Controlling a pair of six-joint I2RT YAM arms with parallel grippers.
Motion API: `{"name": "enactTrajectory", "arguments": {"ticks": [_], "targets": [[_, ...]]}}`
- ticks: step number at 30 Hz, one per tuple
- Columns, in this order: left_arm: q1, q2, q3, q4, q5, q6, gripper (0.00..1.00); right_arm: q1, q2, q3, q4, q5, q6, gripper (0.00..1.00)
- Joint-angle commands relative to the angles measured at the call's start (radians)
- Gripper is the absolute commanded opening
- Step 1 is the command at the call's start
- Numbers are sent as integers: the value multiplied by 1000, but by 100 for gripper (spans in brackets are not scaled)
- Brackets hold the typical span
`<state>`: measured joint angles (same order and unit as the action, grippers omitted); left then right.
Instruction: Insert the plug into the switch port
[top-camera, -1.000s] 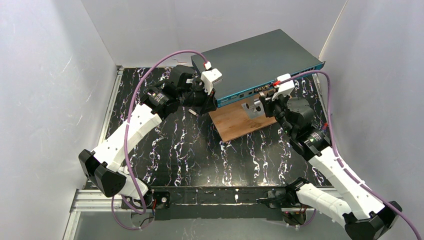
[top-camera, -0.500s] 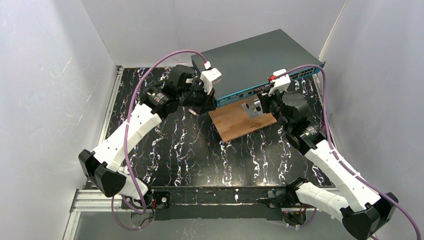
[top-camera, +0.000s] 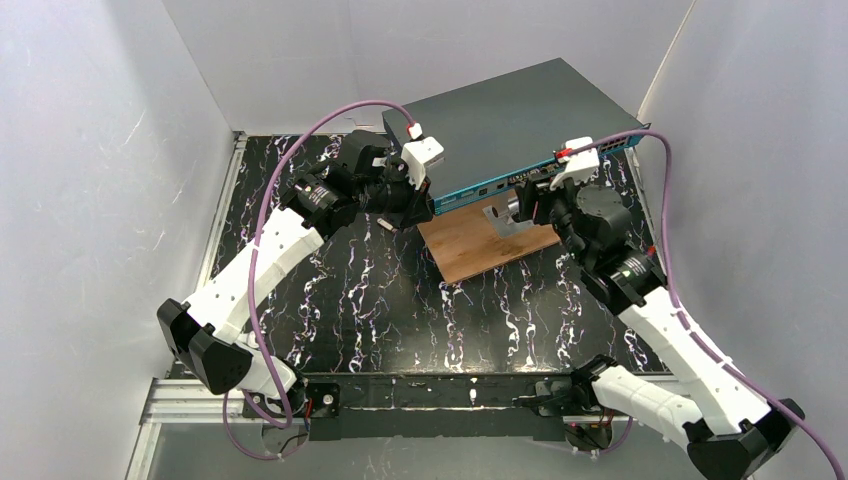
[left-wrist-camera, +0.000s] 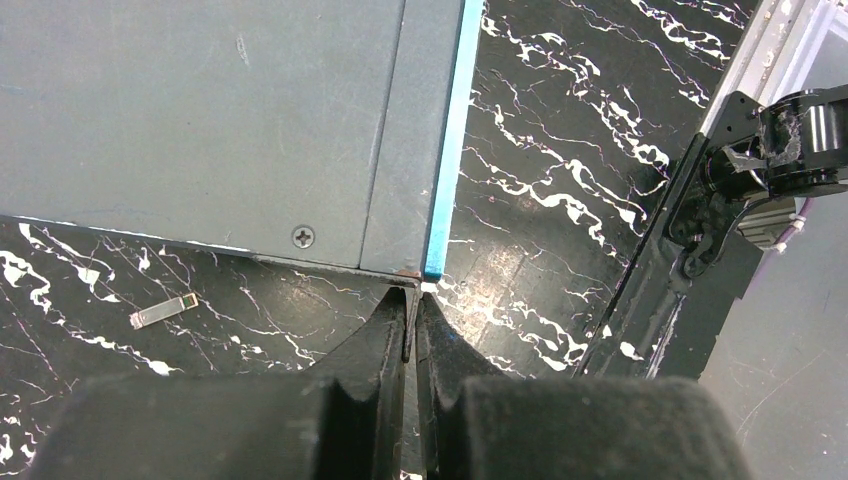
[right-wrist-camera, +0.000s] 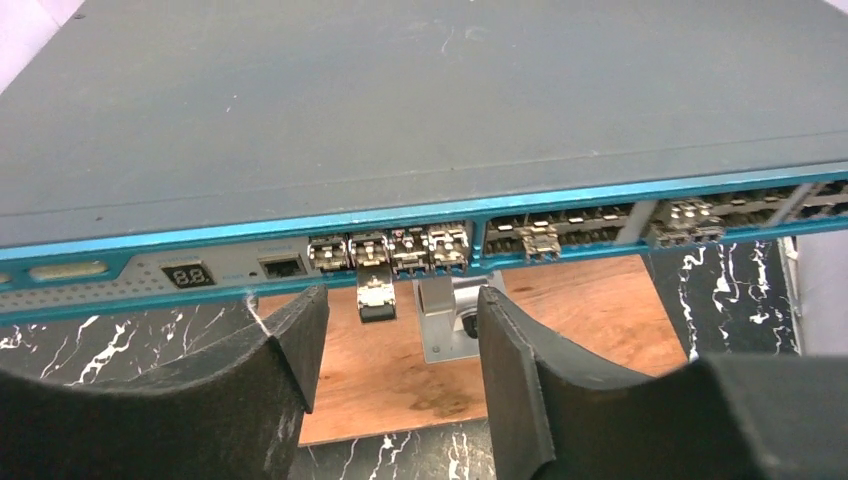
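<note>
The switch (right-wrist-camera: 420, 110) is a wide dark grey box with a teal front strip (right-wrist-camera: 560, 200) of small sockets; it also fills the left wrist view (left-wrist-camera: 200, 110) and sits at the back in the top view (top-camera: 500, 115). A small metallic plug (right-wrist-camera: 373, 287) sticks out of a socket in the left group, above the wooden board. My right gripper (right-wrist-camera: 400, 320) is open just in front of the plug, one finger (right-wrist-camera: 300, 340) on each side and clear of it. My left gripper (left-wrist-camera: 412, 303) is shut on a thin metal ear, its tips at the switch's near left corner (top-camera: 430, 207).
A brown wooden board (right-wrist-camera: 590, 320) lies under the switch's front, carrying a grey metal bracket (right-wrist-camera: 450, 315). A small metal clip (left-wrist-camera: 163, 311) lies on the black marbled table (top-camera: 380, 290). White walls close in on three sides, and purple cables (top-camera: 300, 150) loop over both arms.
My right gripper has gone from shut to open, letting go of the plug, and its wrist has shifted slightly right. The left arm has not moved.
</note>
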<state>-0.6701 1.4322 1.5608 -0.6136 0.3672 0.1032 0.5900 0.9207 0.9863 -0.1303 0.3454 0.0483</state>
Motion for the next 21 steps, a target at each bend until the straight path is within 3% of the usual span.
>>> {"name": "enactTrajectory", "arguments": {"ticks": [1, 7, 10, 14, 18, 21], "targets": [[7, -27, 32, 31, -46, -12, 0, -2, -73, 70, -89, 10, 10, 64], [7, -21, 31, 33, -44, -17, 0, -1, -118, 66, -199, -13, 12, 58], [6, -19, 32, 35, -43, -17, 0, -2, -117, 55, -206, -26, 12, 45], [6, -18, 37, 32, -44, -15, 0, -2, -104, 42, -163, -52, 18, 18], [8, -18, 35, 28, -47, -11, 0, -1, -76, 42, -124, -61, 18, 3], [9, -18, 34, 28, -47, -11, 0, -1, -60, 43, -87, -63, 13, 1]]}}
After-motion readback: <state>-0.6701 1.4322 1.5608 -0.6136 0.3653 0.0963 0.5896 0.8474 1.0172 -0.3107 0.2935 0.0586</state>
